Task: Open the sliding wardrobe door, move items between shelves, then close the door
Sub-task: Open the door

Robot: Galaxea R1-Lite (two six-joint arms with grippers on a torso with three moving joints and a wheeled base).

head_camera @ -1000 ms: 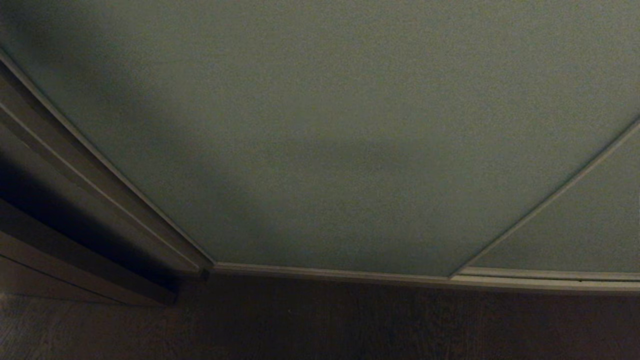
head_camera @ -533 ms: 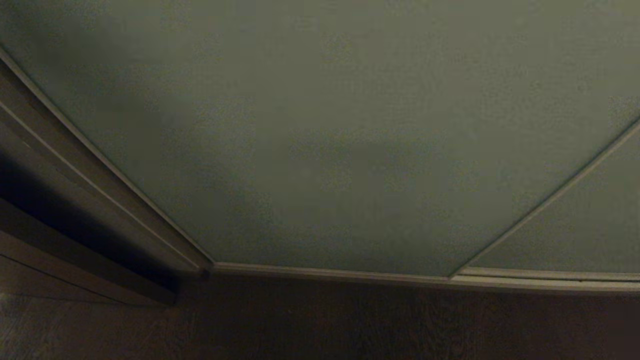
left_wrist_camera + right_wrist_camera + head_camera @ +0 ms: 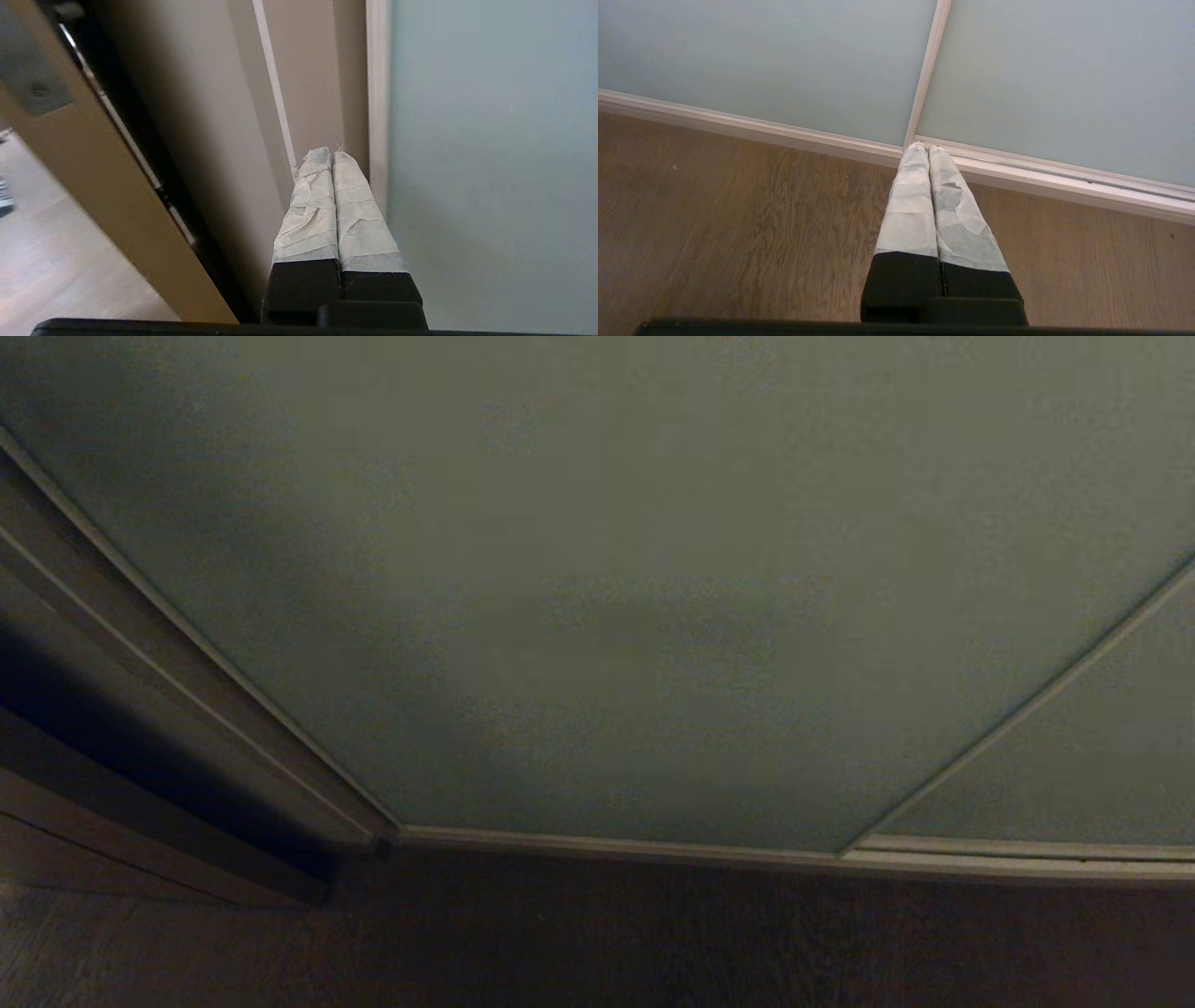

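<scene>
Matte grey-green sliding wardrobe door (image 3: 653,597), silvery-framed, closed; both grippers' fingers pressed together.

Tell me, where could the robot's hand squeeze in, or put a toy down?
Bare floor lies in front of the rail, good for setting things down. It is tight at the door edge: the shut left gripper points into the narrow slot between the door's frame and the beige wall. The right gripper, also shut, hangs over the floor.
</scene>
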